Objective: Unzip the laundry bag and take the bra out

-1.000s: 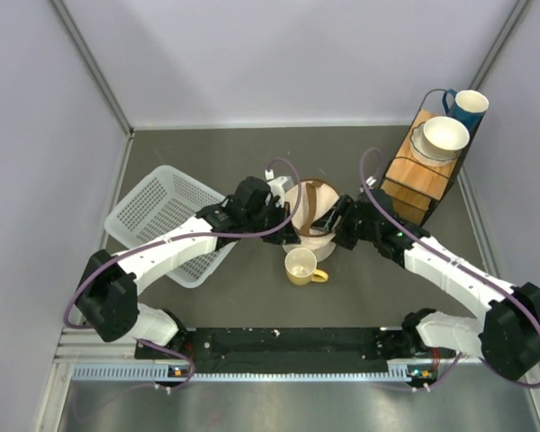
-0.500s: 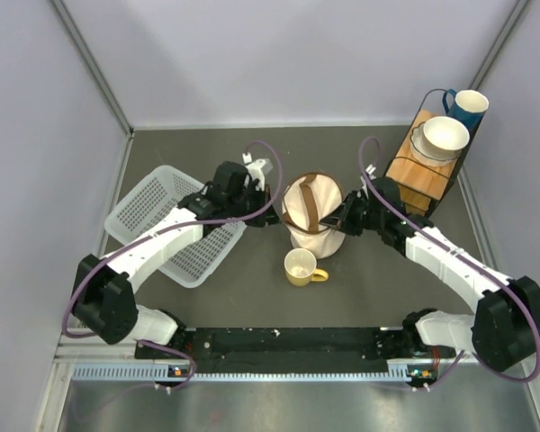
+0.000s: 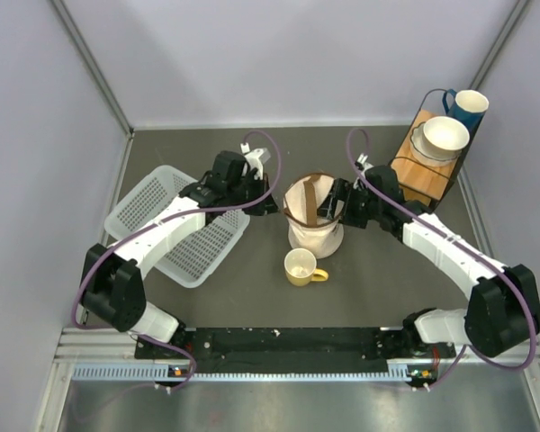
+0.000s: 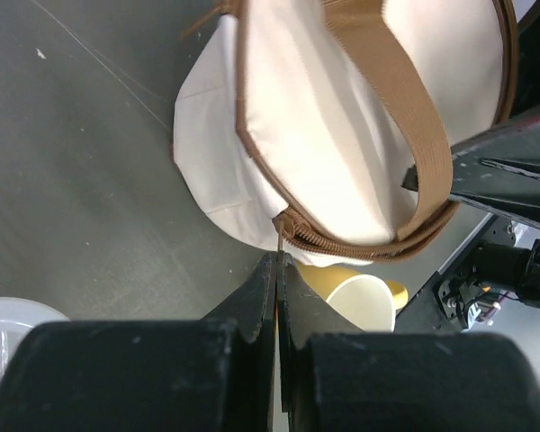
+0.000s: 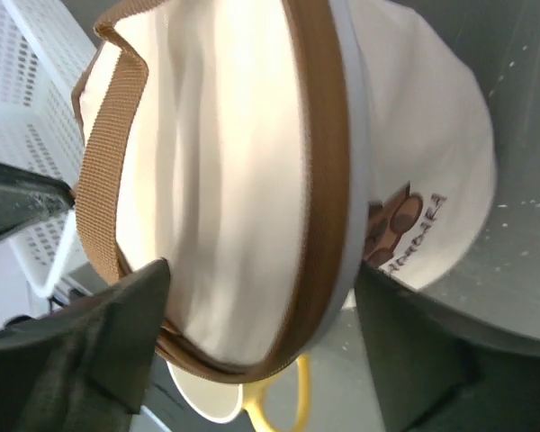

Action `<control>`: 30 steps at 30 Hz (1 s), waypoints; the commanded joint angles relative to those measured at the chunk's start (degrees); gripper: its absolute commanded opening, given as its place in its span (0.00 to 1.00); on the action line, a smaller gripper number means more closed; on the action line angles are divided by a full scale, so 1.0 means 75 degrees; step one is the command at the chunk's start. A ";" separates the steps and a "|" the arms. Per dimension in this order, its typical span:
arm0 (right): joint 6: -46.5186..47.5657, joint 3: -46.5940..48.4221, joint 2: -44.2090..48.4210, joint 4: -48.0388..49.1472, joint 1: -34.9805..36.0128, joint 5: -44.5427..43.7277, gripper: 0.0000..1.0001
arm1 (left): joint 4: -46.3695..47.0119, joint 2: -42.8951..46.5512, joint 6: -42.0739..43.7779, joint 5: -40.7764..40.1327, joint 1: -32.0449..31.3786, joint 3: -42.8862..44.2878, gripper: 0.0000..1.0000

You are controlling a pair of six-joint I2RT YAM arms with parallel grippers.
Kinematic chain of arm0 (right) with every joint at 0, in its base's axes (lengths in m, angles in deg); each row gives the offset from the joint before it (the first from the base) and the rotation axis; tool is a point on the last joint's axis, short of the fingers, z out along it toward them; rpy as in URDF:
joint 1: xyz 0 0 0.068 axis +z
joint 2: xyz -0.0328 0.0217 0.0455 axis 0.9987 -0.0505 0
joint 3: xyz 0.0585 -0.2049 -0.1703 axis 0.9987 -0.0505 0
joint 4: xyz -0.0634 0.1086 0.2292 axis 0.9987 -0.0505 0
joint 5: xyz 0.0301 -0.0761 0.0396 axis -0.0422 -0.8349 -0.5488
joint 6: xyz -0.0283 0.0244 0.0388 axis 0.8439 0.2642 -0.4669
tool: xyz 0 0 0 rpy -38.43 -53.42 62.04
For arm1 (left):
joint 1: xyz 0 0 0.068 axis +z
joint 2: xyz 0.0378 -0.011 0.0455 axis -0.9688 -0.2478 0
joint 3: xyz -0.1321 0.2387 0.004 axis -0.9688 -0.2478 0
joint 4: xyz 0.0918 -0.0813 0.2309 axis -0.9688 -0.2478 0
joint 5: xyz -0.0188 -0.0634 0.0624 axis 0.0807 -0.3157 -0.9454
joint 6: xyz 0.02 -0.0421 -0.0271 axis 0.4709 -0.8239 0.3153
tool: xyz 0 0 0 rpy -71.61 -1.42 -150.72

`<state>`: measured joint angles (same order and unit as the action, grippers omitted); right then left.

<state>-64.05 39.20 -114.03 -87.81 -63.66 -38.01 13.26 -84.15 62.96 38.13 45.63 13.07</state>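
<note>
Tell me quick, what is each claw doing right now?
Left gripper: shut, pinching the zip pull of the laundry bag.
Right gripper: jaws apart on either side of the bag's rim; cannot tell whether it grips.

The dark fingers (image 5: 99, 351) of our right end effector (image 5: 261, 279) stand apart, straddling the brown-trimmed rim of the cream fabric laundry bag (image 5: 216, 135). We see a yellow mug (image 5: 211, 400) just beside it and a white plastic lattice basket (image 5: 27, 117) beyond.

One laundry bag (image 3: 313, 216), one white basket (image 3: 166, 225), two mugs (image 3: 303, 267) (image 3: 471, 105), one bowl (image 3: 445, 135), one wooden shelf rack
</note>
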 commanded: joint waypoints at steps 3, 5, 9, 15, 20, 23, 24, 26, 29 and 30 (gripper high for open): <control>0.0818 0.0847 0.0562 -0.1075 -0.0055 -0.0729 0.99 | 0.0283 0.0097 0.0143 -0.0113 0.0112 0.0072 0.00; 0.0912 0.0965 0.0774 -0.1356 -0.0044 -0.1067 0.99 | 0.0295 0.0097 0.0143 -0.0160 0.0112 0.0072 0.00; 0.0960 0.1422 0.0998 -0.1801 -0.0032 -0.1655 0.92 | 0.0272 -0.0067 0.0143 -0.0172 0.0112 0.0294 0.00; 0.0889 0.1517 0.1174 -0.1932 -0.0020 -0.1668 0.91 | -0.0431 0.0060 0.0143 -0.0652 0.0112 0.0892 0.44; 0.0877 0.1575 0.1524 -0.2142 -0.0020 -0.2017 0.92 | -0.1028 0.0905 0.0272 -0.1832 -0.0074 0.1512 0.77; 0.0983 0.1821 0.1654 -0.2446 -0.0032 -0.2381 0.96 | -0.1707 0.0672 0.0529 -0.2467 -0.0891 0.2389 0.81; 0.1006 0.1972 0.1736 -0.2517 -0.0032 -0.2626 0.96 | -0.1964 0.0509 0.0576 -0.2782 -0.1139 0.2671 0.83; 0.1041 0.2055 0.1853 -0.2646 -0.0067 -0.3036 0.96 | -0.2353 0.0005 0.0647 -0.2961 -0.1703 0.3340 0.85; 0.1147 0.2138 0.2169 -0.2798 -0.0428 -0.3191 0.97 | -0.2423 -0.0546 0.0577 -0.3008 -0.2008 0.3657 0.86; 0.1182 0.2184 0.2274 -0.2938 -0.0523 -0.3191 0.97 | -0.2436 -0.0687 0.0577 -0.3020 -0.2067 0.3797 0.86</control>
<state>-56.85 51.68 -100.91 -107.63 -64.45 -57.55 -0.51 -84.13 66.32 19.37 31.97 38.62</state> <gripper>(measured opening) 0.965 0.855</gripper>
